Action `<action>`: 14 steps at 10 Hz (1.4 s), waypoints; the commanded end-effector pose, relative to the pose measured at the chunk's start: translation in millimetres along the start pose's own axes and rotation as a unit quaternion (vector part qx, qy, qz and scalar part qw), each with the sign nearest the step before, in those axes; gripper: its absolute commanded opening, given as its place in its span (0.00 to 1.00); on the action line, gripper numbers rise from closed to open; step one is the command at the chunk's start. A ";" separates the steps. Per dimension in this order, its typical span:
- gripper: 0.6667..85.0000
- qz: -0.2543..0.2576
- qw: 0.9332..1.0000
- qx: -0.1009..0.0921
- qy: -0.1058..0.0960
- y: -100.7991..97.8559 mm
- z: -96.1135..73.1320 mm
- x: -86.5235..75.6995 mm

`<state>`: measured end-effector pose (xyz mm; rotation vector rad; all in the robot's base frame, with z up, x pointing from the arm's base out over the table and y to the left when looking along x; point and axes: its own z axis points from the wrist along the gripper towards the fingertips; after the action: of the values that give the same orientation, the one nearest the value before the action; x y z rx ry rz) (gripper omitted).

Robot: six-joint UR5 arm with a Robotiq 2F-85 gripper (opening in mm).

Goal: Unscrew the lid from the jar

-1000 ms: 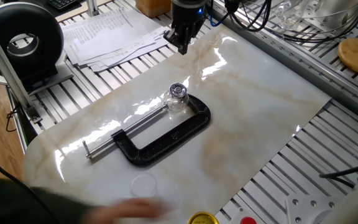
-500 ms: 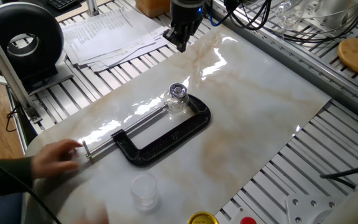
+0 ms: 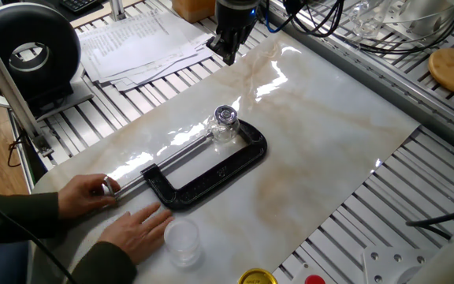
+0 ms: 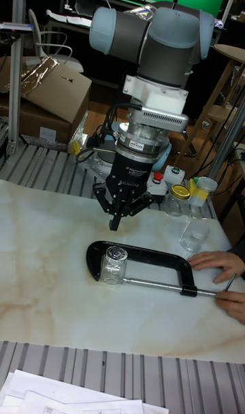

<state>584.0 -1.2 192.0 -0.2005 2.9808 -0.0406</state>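
The small clear jar [image 3: 223, 131] [image 4: 112, 269] stands upright on the marble board, held between the jaws of a black C-clamp [image 3: 211, 170] [image 4: 153, 259]. Its shiny lid [image 3: 225, 115] [image 4: 116, 253] sits on top. My gripper [image 3: 228, 54] [image 4: 116, 222] hangs above and behind the jar, well apart from it, with its fingers shut together to a point and nothing held.
A person's hand [image 3: 89, 194] [image 4: 235, 304] grips the clamp's screw handle; the other hand [image 3: 140, 229] [image 4: 212, 261] lies flat beside a frosted cup [image 3: 183, 241] [image 4: 194, 234]. A glass jar with a gold-yellow lid [image 3: 256, 277] [image 4: 180, 191] stands at the board's edge. Papers [image 3: 132, 39] lie behind.
The person's hands came in from the left: one took hold of the clamp's handle, the other settled by the frosted cup. My gripper and the jar stayed put.
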 end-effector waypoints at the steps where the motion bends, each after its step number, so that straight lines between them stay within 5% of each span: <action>1: 0.01 -0.012 1.000 0.002 0.014 -2.0 -1.3 7.1; 5: 0.01 -0.027 0.999 0.043 0.007 -23.2 -2.1 3.0; 6: 0.01 -0.027 0.999 0.034 -0.002 -18.2 -1.8 -1.6; 8: 0.01 -0.061 0.994 -0.083 0.023 41.6 -5.0 14.3; 10: 0.01 -0.104 0.991 -0.070 0.045 32.6 -4.8 27.1; 14: 0.01 -0.075 0.994 -0.058 0.057 26.9 -4.6 31.9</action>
<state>553.3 18.0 189.3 -0.4779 3.0583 0.0799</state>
